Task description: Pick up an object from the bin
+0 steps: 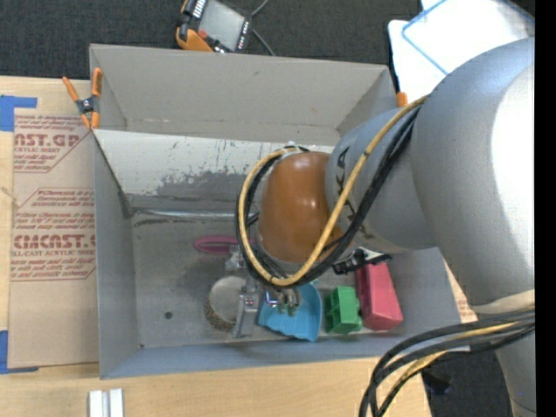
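Grey metal bin point(113, 259), claw point(247, 313) low by the front wall, between two candidates.
Your claw sits just beside a round pale-brown disc point(221, 302) on its view-left and a light-blue curved plastic piece point(295, 322) on its view-right. A green plastic block point(344, 309) and a pink-red rectangular block point(380, 295) lie further right, and a flat pink strip point(214, 244) lies well behind. I can't tell whether the claw is spread or pressed together. My call: commit to one thing, centre over it, stay clear of the front wall, and close only once it's straddled. Then lift straight up.
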`<state>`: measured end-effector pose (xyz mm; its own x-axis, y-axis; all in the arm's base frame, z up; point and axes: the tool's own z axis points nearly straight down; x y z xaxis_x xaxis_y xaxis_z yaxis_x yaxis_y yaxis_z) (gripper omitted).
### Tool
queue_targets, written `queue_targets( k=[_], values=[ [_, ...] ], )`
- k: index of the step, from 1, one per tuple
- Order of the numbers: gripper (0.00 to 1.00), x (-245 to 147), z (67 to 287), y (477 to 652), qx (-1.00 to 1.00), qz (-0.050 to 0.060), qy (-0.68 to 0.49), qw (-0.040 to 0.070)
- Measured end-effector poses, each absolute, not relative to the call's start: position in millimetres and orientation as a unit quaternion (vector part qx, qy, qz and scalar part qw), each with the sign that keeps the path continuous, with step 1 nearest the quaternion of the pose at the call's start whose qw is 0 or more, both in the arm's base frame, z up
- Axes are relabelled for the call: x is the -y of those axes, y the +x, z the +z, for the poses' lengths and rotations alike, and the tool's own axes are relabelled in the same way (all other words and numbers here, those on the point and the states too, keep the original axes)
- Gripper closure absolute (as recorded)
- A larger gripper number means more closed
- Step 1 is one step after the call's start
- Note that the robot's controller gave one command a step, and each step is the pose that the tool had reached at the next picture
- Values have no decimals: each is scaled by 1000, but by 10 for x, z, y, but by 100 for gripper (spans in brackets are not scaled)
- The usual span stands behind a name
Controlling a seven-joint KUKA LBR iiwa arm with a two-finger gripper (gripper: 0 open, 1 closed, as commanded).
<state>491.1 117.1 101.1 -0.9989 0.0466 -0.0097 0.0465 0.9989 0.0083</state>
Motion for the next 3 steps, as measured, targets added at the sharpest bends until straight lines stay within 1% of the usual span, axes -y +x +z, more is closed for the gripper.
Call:
queue_targets(
  k=[1,2,3],
  values=[
    [0,-1082,1228,4838,-1000,4,5,-2],
    [0,-1388,876,5170,-999,5,52,-2],
    [100,-1066,762,4956,-999,3,31,3]
  ],
)
